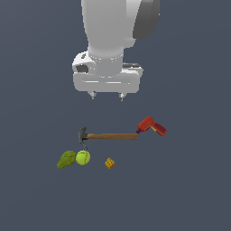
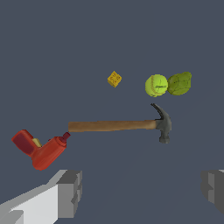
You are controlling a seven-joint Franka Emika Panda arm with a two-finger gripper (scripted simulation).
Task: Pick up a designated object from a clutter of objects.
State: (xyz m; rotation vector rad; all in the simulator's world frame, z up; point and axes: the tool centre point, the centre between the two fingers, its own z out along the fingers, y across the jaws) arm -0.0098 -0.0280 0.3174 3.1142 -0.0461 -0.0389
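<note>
Your hammer (image 1: 106,136) lies flat on the floor, below the gripper (image 1: 107,95), which hangs above it spread wide and empty. Its handle end touches the red drill (image 1: 152,126) on the exterior view's right; ball (image 1: 83,157), pear (image 1: 66,159) and yellow cube (image 1: 109,163) sit nearer its head.

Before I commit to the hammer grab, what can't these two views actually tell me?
- Drill tip and hammer handle end: touching or apart, too close to tell, both views.
- Yellow cube: too small for surface detail.
- Gripper: fingers cut by the wrist view's edge; arm cropped in exterior view.
</note>
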